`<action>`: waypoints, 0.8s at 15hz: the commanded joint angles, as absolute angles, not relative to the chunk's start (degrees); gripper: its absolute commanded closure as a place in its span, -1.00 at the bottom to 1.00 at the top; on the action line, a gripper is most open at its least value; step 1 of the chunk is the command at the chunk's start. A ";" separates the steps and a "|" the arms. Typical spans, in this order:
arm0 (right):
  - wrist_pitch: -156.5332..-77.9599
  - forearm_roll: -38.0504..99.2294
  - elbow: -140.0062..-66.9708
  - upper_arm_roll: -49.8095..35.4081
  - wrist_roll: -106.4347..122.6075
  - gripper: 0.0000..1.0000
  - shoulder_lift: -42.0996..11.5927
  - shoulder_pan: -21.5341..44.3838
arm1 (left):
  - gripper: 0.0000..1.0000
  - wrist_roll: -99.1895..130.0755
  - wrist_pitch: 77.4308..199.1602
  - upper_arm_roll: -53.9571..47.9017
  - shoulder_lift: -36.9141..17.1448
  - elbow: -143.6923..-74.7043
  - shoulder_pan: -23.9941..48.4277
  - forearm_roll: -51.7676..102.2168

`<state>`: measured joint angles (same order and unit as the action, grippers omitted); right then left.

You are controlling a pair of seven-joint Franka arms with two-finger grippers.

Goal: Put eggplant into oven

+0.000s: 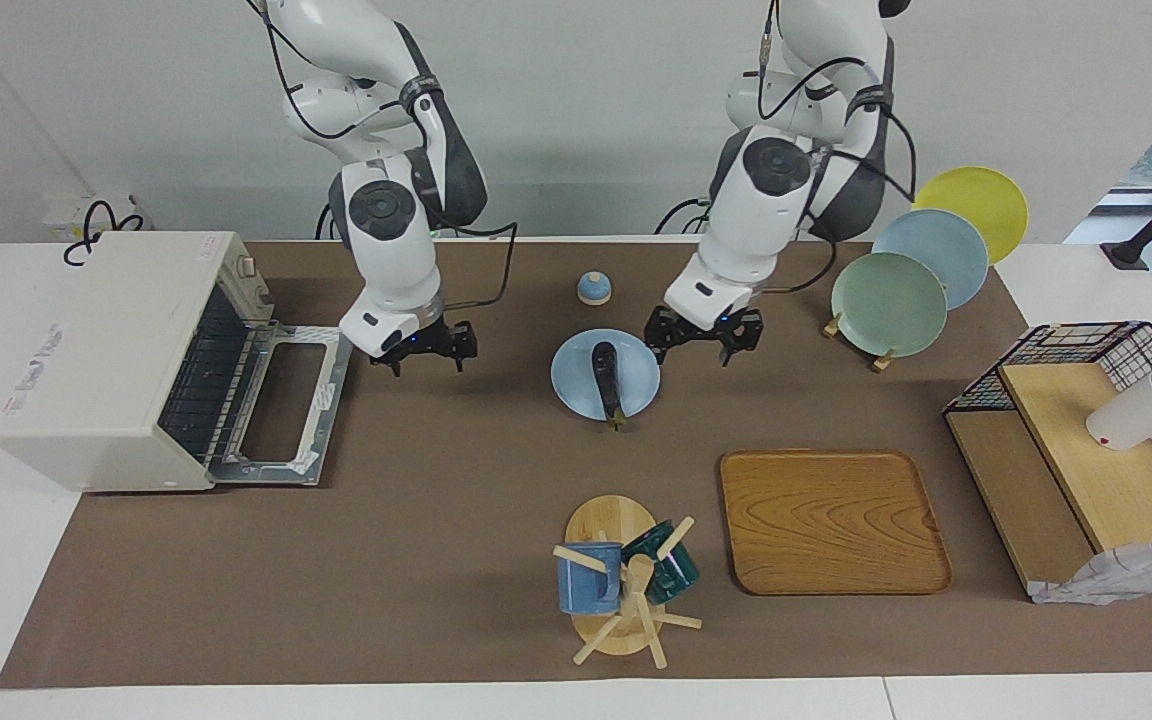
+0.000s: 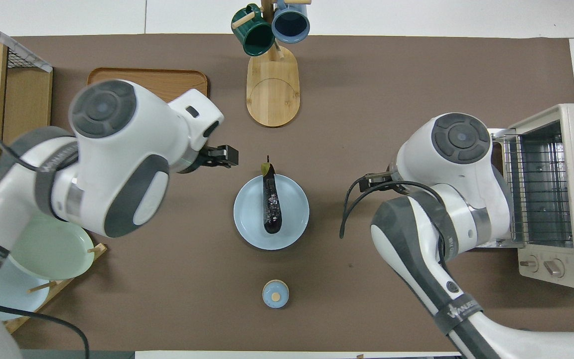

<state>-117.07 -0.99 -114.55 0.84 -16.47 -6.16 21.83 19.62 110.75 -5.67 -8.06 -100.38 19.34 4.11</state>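
The eggplant [image 1: 607, 378] lies on a blue plate [image 1: 636, 395] mid-tabletop, ungrasped, the oven [image 1: 106, 360] door down, so pickup seems pending: the left gripper [image 1: 704, 338], fingers apart, has moved up and away from it, while the right gripper [image 1: 426, 348], also spread, moves away from the door.

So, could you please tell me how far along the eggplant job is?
Done: the oven door is down. In hand: nothing; the left claw and right claw hang open and empty. Left: the eggplant lies on the blue plate, not yet picked up.
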 commanded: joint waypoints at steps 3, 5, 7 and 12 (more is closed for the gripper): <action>-115.40 -0.09 -105.41 0.88 -29.67 -1.00 -9.57 33.46 | -1.00 12.67 104.60 -5.89 -4.49 -97.21 11.09 2.73; -112.17 -0.87 -97.00 0.88 -37.23 -1.00 -14.64 38.91 | -1.00 11.08 102.06 -5.89 -2.30 -97.21 9.33 1.24; -108.30 -2.19 -85.66 0.88 -43.30 -1.00 -23.60 44.36 | -1.00 9.50 99.24 -5.89 0.08 -97.21 8.35 0.53; -118.63 -4.22 -84.18 0.88 -49.13 -1.00 -30.50 49.13 | -1.00 7.56 93.08 -5.89 3.69 -97.47 6.42 0.44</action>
<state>-116.28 -3.57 -84.85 0.58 -48.85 -28.69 49.56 9.01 95.23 -5.32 2.31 -96.88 7.44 1.29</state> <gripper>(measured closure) 0.000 0.000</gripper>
